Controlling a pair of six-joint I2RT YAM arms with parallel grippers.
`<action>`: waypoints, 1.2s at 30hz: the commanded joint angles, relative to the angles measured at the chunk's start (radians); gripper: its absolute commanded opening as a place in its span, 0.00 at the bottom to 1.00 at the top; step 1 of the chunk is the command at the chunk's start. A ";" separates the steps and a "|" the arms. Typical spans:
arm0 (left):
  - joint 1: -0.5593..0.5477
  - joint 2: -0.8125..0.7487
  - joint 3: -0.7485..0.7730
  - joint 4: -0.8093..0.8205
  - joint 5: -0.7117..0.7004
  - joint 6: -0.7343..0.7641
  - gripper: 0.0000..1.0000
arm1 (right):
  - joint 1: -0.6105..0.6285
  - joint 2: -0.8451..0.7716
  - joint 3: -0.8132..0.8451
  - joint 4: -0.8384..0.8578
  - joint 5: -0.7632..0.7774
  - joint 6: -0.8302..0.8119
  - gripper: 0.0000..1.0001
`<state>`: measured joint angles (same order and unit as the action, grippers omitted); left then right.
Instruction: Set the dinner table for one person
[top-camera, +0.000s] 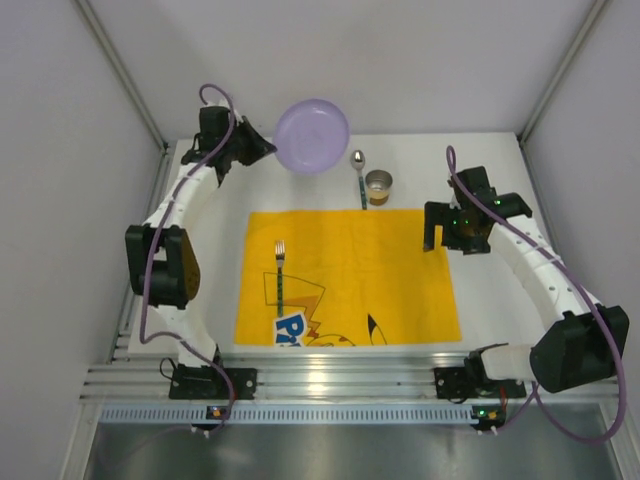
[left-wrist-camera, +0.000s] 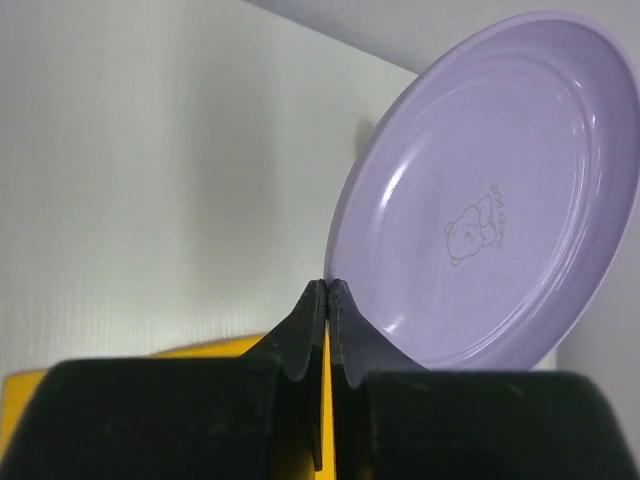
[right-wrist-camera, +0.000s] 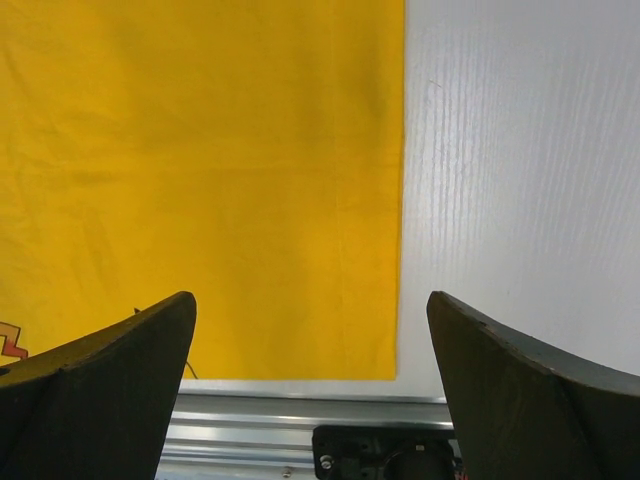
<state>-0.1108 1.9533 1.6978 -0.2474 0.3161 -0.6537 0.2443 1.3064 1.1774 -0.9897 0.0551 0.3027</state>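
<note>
- Dinner table (top-camera: 420, 160) lay white and flat under both arms, as we saw from above.
- At its middle we found a yellow mat (top-camera: 350, 270).
- A purple plate (top-camera: 312, 135) hung tilted over the table's far side, its rim pinched by the left gripper (left-wrist-camera: 327, 285).
- The right gripper (right-wrist-camera: 310, 300) stood spread wide above the mat's right edge.
- A fork (top-camera: 281, 275) lay on the mat's left part.
- A spoon (top-camera: 360, 175) and a small cup (top-camera: 378, 185) sat side by side just beyond the mat.

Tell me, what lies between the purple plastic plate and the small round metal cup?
A silver spoon with a green handle, right of the plate and close beside the cup; the top view shows it.
</note>
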 joint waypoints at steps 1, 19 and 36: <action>0.003 -0.164 -0.125 0.056 0.147 0.061 0.00 | -0.013 -0.029 0.031 0.036 -0.018 -0.025 1.00; -0.279 -0.504 -0.820 -0.041 0.080 0.140 0.00 | -0.011 0.045 0.139 0.056 -0.038 -0.034 1.00; -0.323 -0.527 -0.823 -0.012 -0.023 0.129 0.74 | -0.011 0.414 0.503 0.117 -0.179 0.007 1.00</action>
<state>-0.4309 1.4906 0.8562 -0.3141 0.3206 -0.5201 0.2432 1.6554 1.5787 -0.9321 -0.0624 0.2901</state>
